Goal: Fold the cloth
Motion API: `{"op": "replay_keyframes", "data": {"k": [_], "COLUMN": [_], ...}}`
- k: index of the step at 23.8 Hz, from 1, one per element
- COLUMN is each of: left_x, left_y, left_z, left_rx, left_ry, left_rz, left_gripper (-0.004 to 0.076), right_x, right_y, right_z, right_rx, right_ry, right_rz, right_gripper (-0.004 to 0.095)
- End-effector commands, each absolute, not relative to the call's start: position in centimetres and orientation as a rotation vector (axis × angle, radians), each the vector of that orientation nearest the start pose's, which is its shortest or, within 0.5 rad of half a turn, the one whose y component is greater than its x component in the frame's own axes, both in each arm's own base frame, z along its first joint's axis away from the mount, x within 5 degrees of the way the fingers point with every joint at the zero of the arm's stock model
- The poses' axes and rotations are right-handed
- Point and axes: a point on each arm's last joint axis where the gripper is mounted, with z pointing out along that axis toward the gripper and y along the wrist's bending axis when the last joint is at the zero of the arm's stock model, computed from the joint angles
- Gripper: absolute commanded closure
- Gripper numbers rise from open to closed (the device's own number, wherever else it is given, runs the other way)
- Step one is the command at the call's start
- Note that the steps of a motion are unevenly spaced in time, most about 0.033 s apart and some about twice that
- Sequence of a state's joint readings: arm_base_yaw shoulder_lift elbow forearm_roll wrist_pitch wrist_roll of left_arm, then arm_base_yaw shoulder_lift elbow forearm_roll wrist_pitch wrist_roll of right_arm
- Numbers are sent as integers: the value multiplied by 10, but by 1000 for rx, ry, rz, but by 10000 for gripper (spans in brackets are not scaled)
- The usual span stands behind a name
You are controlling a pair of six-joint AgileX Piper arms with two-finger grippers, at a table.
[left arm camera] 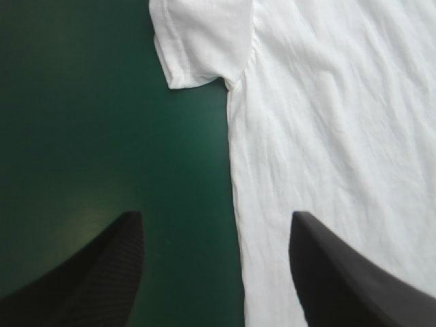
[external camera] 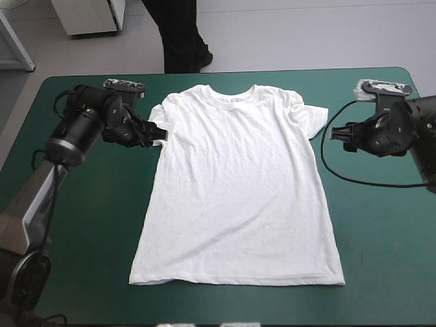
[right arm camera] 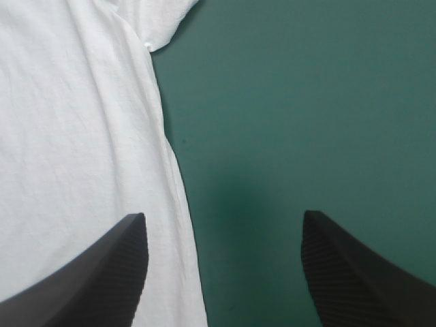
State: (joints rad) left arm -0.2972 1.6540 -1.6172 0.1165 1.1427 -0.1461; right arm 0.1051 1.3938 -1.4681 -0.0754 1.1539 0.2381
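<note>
The T-shirt (external camera: 238, 191) lies spread flat in the middle of the teal-green cover (external camera: 381, 238), its whole upward face plain white cloth with light wrinkles. Its collar (external camera: 231, 92) points to the table's far edge and its hem (external camera: 238, 281) lies straight along the near side. Both short sleeves are spread outward from the body, one (external camera: 160, 116) toward the left arm and the other (external camera: 310, 116) toward the right arm. The left gripper (external camera: 155, 133) is at the T-shirt's side just below that sleeve, its tip overlapping the cloth's edge in the high view. In its own wrist view it (left arm camera: 216, 214) stands wide open astride the side edge, one black finger (left arm camera: 88, 279) over bare cover and the other (left arm camera: 340, 279) over the white body, with the sleeve (left arm camera: 201, 48) ahead of it. The right gripper (external camera: 338, 133) is just beside the opposite sleeve. It (right arm camera: 223, 214) is likewise spread wide, one finger (right arm camera: 88, 279) above the T-shirt's body and its mate (right arm camera: 354, 279) above the cover. The side edge runs between them up to the armpit (right arm camera: 148, 46). Neither gripper touches the cloth.
</note>
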Motion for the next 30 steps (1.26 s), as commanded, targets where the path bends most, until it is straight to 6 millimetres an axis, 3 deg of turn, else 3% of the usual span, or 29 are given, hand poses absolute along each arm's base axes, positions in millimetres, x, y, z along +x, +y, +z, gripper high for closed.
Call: {"op": "replay_keyframes", "data": {"k": [1, 9, 18, 22, 23, 25, 26, 30], "left_x": [352, 383, 412, 420, 421, 422, 422, 422], "left_y": [-98, -109, -107, -115, -116, -120, -120, -119], "left_z": [361, 315, 247, 218, 214, 211, 211, 209], "left_rx": [226, 241, 244, 220, 212, 190, 190, 198], "left_ry": [2610, 2742, 2892, 2945, 2951, 2953, 2955, 2962], "left_rz": [-10, -76, -49, -130, -148, -201, -200, -188], "left_gripper": [272, 273, 273, 279, 318, 535, 706, 731], "right_x": [295, 305, 305, 305, 306, 306, 306, 309], "right_y": [19, 19, 19, 19, 19, 19, 19, 19], "right_z": [406, 401, 401, 401, 401, 401, 401, 397], "right_rx": [146, 130, 132, 131, 131, 131, 131, 78], "right_ry": [2503, 2509, 2507, 2501, 2500, 2500, 2500, 2520], "right_rz": [115, 103, 104, 105, 105, 103, 103, 86], "right_gripper": [310, 310, 314, 314, 314, 322, 326, 325]}}
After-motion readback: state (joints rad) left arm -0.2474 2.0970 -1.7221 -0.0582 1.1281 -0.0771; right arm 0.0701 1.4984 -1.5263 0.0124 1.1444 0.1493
